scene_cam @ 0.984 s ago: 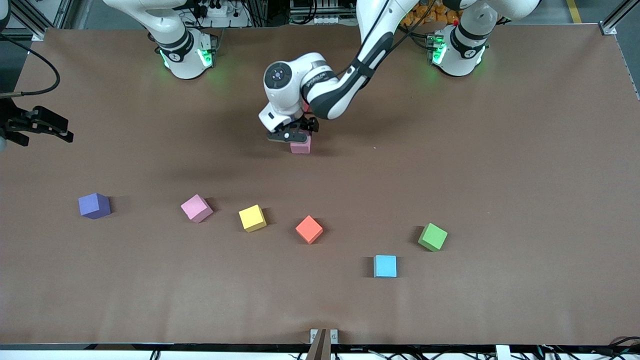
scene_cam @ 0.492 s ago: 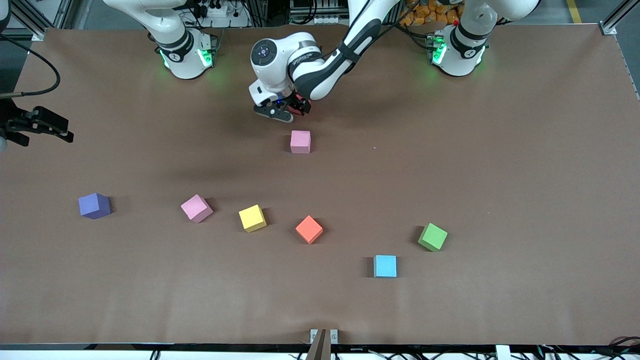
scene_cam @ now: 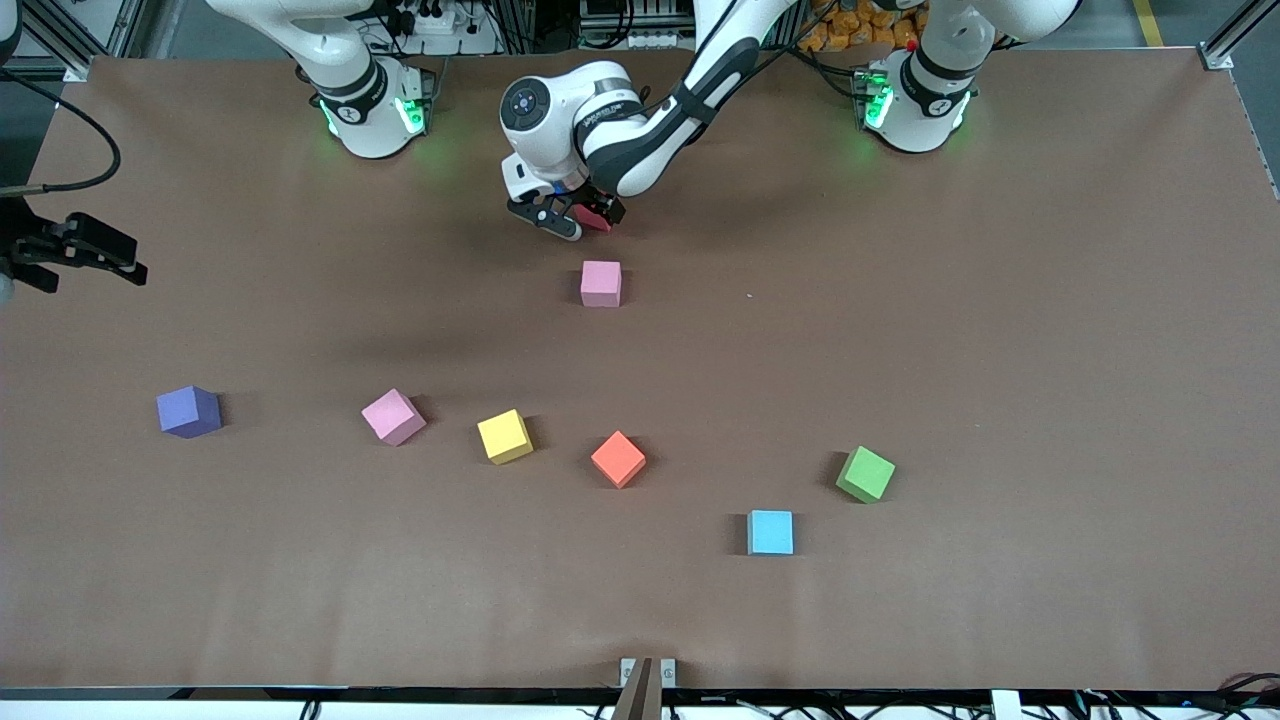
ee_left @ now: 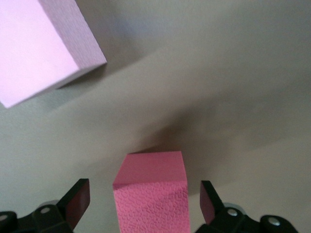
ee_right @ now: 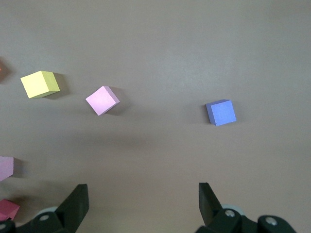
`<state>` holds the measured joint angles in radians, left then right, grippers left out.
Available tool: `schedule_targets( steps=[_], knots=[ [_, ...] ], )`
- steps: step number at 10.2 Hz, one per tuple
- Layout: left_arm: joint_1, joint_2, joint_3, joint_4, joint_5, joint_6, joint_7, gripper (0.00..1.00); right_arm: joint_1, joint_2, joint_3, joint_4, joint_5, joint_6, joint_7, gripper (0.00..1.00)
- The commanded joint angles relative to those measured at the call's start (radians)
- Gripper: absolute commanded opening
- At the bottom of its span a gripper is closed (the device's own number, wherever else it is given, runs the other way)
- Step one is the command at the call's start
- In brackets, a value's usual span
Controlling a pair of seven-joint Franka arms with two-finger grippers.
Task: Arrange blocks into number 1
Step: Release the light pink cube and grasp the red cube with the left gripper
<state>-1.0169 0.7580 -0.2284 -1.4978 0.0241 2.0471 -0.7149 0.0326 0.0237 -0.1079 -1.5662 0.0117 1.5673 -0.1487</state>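
My left gripper [scene_cam: 568,216] is open and straddles a red block [scene_cam: 599,221] on the table near the robots' bases. In the left wrist view the red block [ee_left: 151,191] stands between the fingers [ee_left: 77,199] with a gap on each side. A pink block [scene_cam: 600,283] lies just nearer to the camera. Nearer still lie the purple [scene_cam: 188,411], second pink [scene_cam: 393,416], yellow [scene_cam: 505,436], orange [scene_cam: 618,459], green [scene_cam: 865,474] and light blue [scene_cam: 770,532] blocks. My right gripper [ee_right: 142,194] waits open and empty, high over the right arm's end of the table.
The brown table [scene_cam: 1050,350] holds only the scattered blocks. The two robot bases [scene_cam: 370,110] stand along its edge farthest from the camera. A small metal bracket [scene_cam: 647,672] sits at the edge nearest the camera.
My left gripper has left the pink block, which stays on the table, and has moved toward the bases to straddle the red block. The right arm has not moved.
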Motion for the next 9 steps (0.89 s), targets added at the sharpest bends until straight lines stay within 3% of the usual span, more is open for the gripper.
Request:
schedule_targets(
  steps=[1, 4, 5, 6, 9],
  knots=[
    [-0.015, 0.021, -0.012, -0.022, -0.013, -0.008, -0.046, 1.00, 0.009, -0.004, -0.007, -0.002, -0.009, -0.006, -0.009, 1.00],
    [-0.018, 0.020, -0.012, -0.041, -0.027, -0.008, -0.109, 1.00, 0.010, -0.004, -0.007, 0.000, -0.007, -0.006, -0.009, 1.00],
    [-0.018, 0.017, -0.012, -0.041, -0.047, -0.010, -0.165, 0.32, 0.012, -0.004, -0.007, 0.002, -0.009, -0.006, -0.009, 1.00],
    [-0.017, 0.015, -0.012, -0.039, -0.062, -0.010, -0.214, 0.00, 0.012, -0.004, -0.007, 0.002, -0.009, -0.006, -0.009, 1.00],
    [0.020, 0.000, -0.002, -0.036, -0.061, -0.010, -0.265, 0.00, 0.012, -0.002, -0.007, 0.002, -0.009, -0.004, -0.009, 1.00]
  ],
)
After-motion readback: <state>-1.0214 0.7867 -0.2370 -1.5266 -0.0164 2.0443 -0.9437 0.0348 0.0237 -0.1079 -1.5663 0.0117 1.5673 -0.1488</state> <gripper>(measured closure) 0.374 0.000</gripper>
